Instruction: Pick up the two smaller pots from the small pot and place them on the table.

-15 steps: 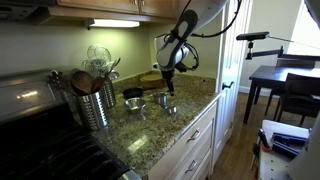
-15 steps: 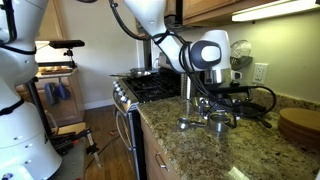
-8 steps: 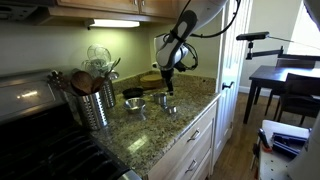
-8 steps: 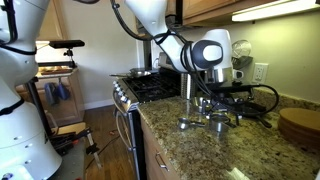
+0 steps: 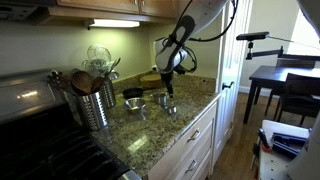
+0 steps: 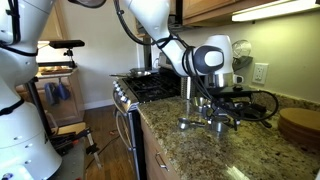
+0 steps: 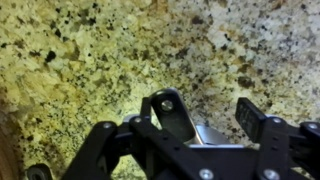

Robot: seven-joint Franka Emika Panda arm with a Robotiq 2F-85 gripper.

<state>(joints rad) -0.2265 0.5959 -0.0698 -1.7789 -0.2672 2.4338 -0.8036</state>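
Three small shiny steel pots stand apart on the speckled granite countertop: one at the left, one under the gripper and one nearer the front edge. They also show in an exterior view. The one at the left is the largest. My gripper hangs just above them and also shows in an exterior view. In the wrist view its fingers are spread and hold nothing. A shiny steel pot part lies below, between them.
A steel utensil holder with wooden spoons stands at the left by the stove. A dark round pot sits behind the steel pots. A round wooden board lies on the counter. A dining table with chairs stands across the room.
The gripper has come down slightly toward the pots. The pots have not moved.
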